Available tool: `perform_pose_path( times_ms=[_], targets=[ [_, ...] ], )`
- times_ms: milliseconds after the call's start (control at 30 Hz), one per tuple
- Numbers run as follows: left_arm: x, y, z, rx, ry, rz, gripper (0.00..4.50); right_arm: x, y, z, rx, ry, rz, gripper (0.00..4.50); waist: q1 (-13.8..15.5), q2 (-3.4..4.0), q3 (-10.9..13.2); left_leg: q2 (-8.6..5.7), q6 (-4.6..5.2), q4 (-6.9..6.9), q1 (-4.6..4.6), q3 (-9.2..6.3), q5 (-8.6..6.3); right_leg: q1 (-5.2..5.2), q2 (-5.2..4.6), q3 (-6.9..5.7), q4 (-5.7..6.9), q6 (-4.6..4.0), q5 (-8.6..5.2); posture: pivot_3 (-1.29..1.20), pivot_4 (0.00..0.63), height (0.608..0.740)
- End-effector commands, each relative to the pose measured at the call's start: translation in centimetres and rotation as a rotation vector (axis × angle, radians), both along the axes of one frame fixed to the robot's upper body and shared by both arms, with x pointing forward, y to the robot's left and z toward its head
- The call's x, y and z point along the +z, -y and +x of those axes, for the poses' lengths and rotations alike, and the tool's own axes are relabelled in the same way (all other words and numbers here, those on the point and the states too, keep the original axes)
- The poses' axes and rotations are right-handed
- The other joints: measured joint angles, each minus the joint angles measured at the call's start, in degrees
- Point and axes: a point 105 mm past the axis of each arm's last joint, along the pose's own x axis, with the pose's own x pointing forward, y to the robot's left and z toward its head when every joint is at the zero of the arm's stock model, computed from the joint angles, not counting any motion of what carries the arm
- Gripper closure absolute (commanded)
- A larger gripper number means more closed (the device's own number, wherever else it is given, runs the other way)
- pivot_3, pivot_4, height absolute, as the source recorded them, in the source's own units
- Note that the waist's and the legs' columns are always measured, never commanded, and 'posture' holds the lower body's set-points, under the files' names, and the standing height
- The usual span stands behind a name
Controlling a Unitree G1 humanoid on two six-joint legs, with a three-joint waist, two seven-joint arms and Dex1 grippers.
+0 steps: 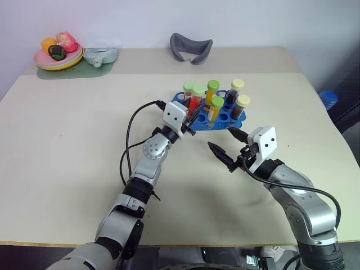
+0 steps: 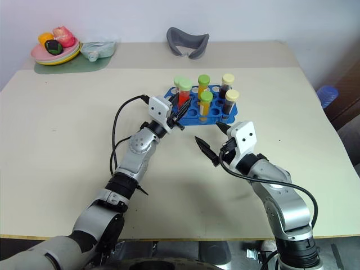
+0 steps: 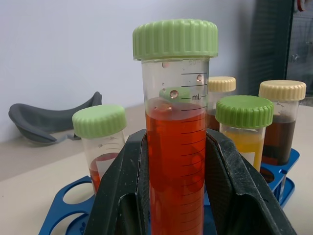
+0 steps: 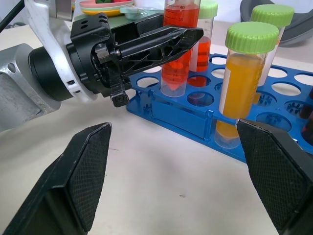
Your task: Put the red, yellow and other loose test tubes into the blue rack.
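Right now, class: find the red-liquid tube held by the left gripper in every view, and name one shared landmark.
Left eye view: red-liquid tube at the blue rack's near-left corner.
Right eye view: same corner.
Left wrist view: centre, between the black fingers.
Right wrist view: upper middle, behind the left gripper, tube at.
Shared landmark: the blue rack.

Illumination is bright, even and diffuse, apparently from overhead. The table [image 1: 67,140] carries only soft, short shadows beneath the arms and beside the blue rack [image 1: 236,119]. No strong glare appears; faint highlights mark the red test tube [image 3: 176,161]. The head views are sharp throughout. In the left wrist view the far wall and the grey object [image 3: 49,120] are softly defocused.
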Motion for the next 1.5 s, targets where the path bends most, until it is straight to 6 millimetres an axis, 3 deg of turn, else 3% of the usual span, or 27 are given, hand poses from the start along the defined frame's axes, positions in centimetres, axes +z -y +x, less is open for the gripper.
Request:
perform_pose_path(
  times_ms=[33,800,1500],
  targets=[
    [0.83,-0.1,0.14,0.012,0.04,0.0,3.26,1.08,-0.75,-0.41,0.025,0.052,0.013,0.33,0.0,0.0,0.0,0.0,0.0,0.0,0.01,0.0,0.0,0.0,0.0,0.0,0.0,0.0,0.0,0.0,0.15,0.74],
    [0.44,-0.97,-0.03,0.035,0.034,0.007,3.26,1.0,-0.94,-0.24,0.036,0.05,0.015,0.33,0.0,0.0,0.0,0.0,0.0,0.0,0.03,-0.01,0.0,0.03,0.0,0.0,0.0,0.0,0.0,0.0,0.15,0.74],
    [-0.02,-0.1,0.05,-0.001,-0.022,-0.057,3.26,1.1,-0.95,-0.26,0.04,0.052,0.007,0.33,0.0,0.0,0.0,0.0,0.0,0.0,0.04,-0.01,0.0,0.06,0.0,0.0,-0.01,0.0,0.0,0.0,0.15,0.74]
  ],
)
